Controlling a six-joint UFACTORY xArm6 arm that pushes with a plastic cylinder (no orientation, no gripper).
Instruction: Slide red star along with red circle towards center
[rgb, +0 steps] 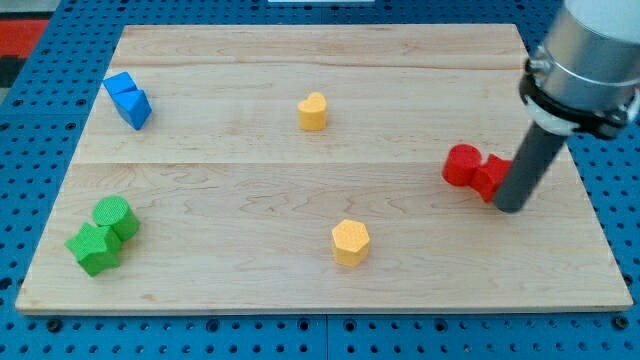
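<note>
The red circle (461, 165) and the red star (489, 178) sit touching each other at the view's right, a little above mid-height. The star is on the circle's right and partly hidden by my rod. My tip (509, 207) rests on the board right against the star's right side, just below it.
A yellow heart-like block (313, 111) lies at top centre and a yellow hexagon (351, 242) at bottom centre. Two blue blocks (128, 99) sit at the top left. Two green blocks (103, 236) sit at the bottom left. The board's right edge (590, 190) is close to my tip.
</note>
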